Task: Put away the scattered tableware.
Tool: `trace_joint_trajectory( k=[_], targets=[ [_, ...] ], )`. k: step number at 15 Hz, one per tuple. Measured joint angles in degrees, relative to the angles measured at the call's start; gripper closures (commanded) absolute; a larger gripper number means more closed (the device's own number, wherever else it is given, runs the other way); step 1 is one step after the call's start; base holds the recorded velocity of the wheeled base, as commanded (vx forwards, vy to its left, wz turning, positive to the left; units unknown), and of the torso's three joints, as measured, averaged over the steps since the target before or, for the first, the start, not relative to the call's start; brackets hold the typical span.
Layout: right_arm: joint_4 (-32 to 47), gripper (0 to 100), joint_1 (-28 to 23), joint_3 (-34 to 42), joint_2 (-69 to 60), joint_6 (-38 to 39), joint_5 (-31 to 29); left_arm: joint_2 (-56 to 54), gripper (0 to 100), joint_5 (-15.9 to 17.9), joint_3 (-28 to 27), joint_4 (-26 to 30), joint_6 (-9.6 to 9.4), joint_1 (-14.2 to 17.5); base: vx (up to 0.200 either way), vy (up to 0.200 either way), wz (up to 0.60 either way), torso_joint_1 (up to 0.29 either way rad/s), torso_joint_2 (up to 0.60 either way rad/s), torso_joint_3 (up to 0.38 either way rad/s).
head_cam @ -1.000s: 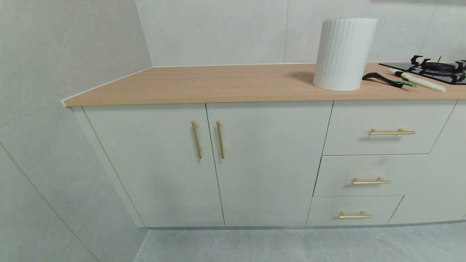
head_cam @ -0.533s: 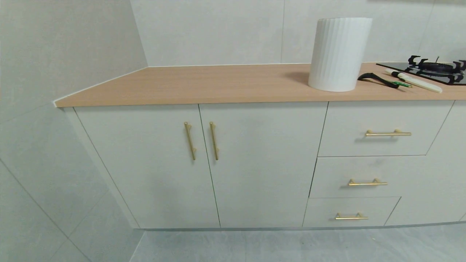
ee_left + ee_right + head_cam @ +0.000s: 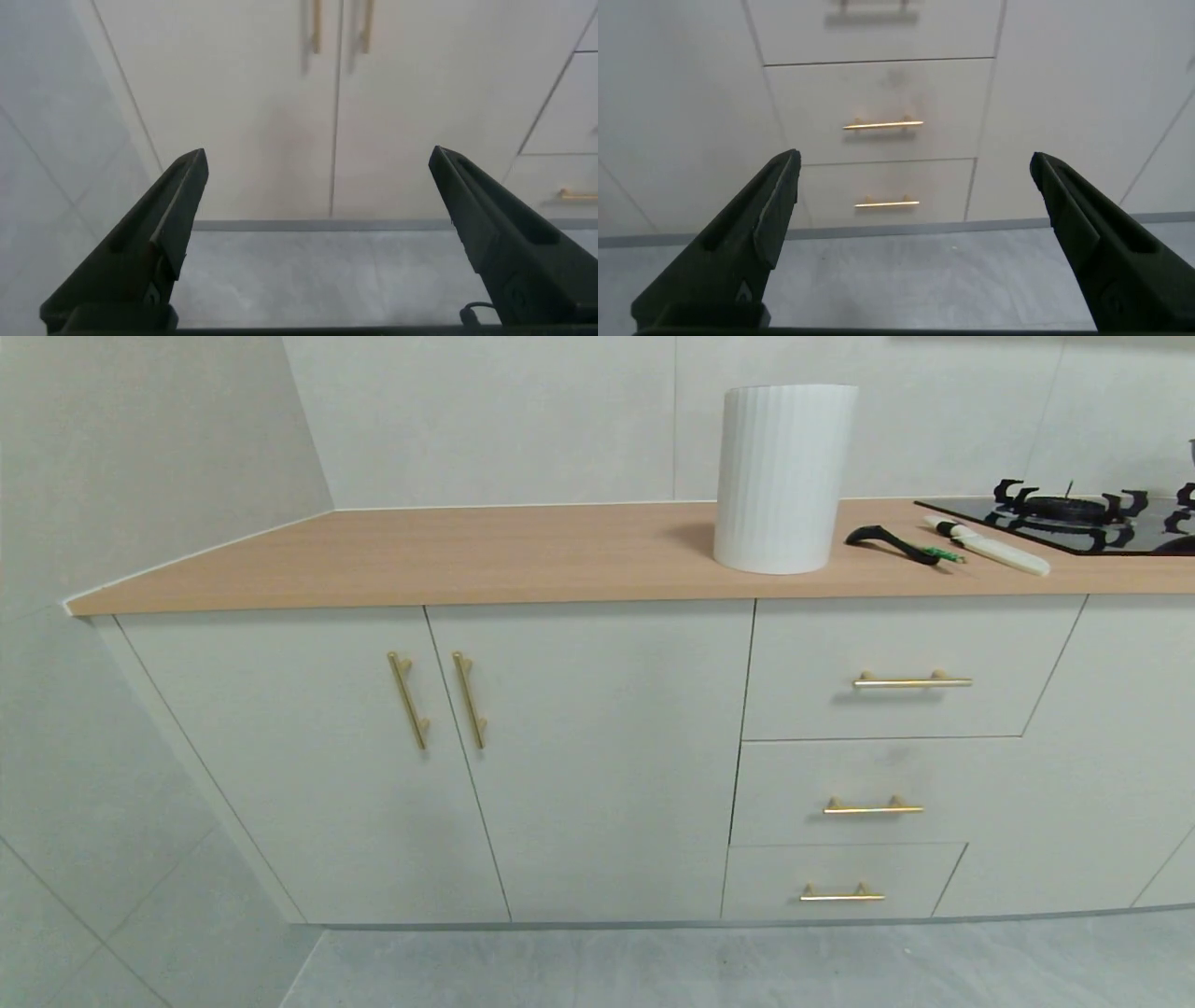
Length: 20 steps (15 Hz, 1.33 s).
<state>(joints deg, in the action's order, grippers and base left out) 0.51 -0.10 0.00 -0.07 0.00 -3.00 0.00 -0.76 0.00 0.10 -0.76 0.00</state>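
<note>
Risk first, head view: black-handled tool [image 3: 882,539] and long white utensil [image 3: 994,549] lie flat on the counter [image 3: 420,555], just beside the tall white ribbed holder [image 3: 784,476]. The white one's far end sits at the stove [image 3: 1064,513] edge. Thin flat things prob. slip out of a pinch or skid toward the burner. The holder is tall & narrow, so an arm coming in past it could knock it over. Its inside is hidden from this angle, so can't say what's in it. Three drawers [image 3: 840,644] and two cupboard doors [image 3: 579,756] are shut, contents unseen.

Left wrist view: left gripper [image 3: 313,233] is spread wide w/ nothing btw the fingers, low in front of the cupboard doors, floor below.

Right wrist view: right gripper [image 3: 910,233] is likewise spread wide & empty, facing the lower drawers. Both hang well apart from the tableware up on the counter. The reach up is long, and a misjudged height could clip the counter edge.
</note>
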Motion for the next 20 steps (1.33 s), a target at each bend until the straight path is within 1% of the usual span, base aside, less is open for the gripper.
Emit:
trace_joint_trajectory(
  k=[9, 10, 11, 20],
  targets=[
    [0.0, 0, 0.0, 0.0, 0.0, 0.1, 0.0, 0.0, 0, 0.1, 0.0, 0.0, 0.05, 0.0, 0.0, 0.0, 0.0, 0.0, 0.0, 0.0],
    [0.0, 0, 0.0, 0.0, 0.0, 0.1, 0.0, 0.0, 0, 0.1, 0.0, 0.0, 0.05, 0.0, 0.0, 0.0, -0.6, 0.002, 0.0, 0.007],
    [0.0, 0, 0.0, 0.0, 0.0, 0.1, 0.0, 0.0, 0, 0.1, 0.0, 0.0, 0.05, 0.0, 0.0, 0.0, 0.0, 0.0, 0.0, 0.0],
    [0.0, 0, 0.0, 0.0, 0.0, 0.0, 0.0, 0.0, 0, 0.0, 0.0, 0.0, 0.55, 0.0, 0.0, 0.0, 0.0, 0.0, 0.0, 0.0]
  ],
)
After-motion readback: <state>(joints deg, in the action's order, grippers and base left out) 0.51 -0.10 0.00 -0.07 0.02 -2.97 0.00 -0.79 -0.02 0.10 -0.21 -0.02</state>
